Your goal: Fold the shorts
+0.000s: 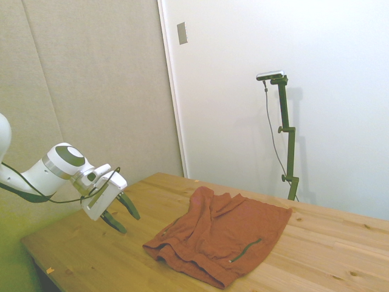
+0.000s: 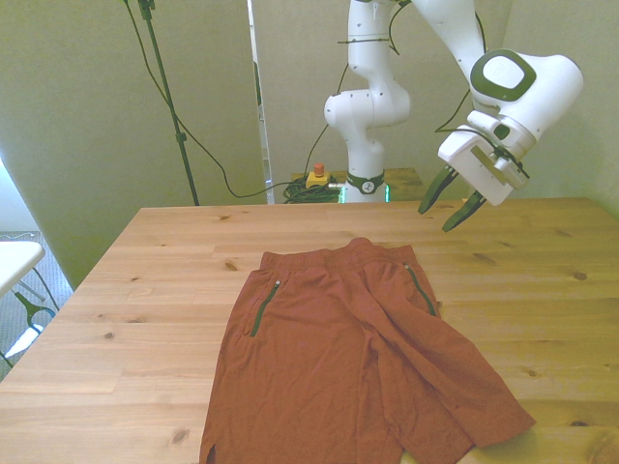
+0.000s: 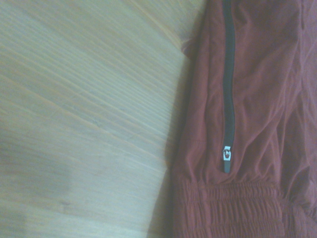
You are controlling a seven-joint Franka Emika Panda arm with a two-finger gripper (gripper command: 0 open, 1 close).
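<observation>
Shorts (image 2: 348, 358) lie flat, apart from the raised, spread pincer (image 2: 452, 205).

Rust-orange shorts (image 2: 348, 367) lie spread flat and wrinkled on the worktop (image 2: 126, 319), unfolded, two dark zipper pockets facing up.

A pale wooden table (image 1: 340, 255) of knotted pine planks fills the lower part of the side view, set against a beige fabric-textured wall panel (image 1: 91, 91) on the left and a plain white wall (image 1: 328, 48) on the right. A white vertical trim strip (image 1: 172, 91) divides the two surfaces, with a small grey wall plate (image 1: 182, 33) in the upper middle. In the front view, greenish-beige panels (image 2: 77, 106) stand behind the table (image 2: 135, 319), a black cable (image 2: 208, 159) trails down at the upper left, and a white surface's edge (image 2: 14, 261) shows at the left border. Soft, even light covers the room.
</observation>
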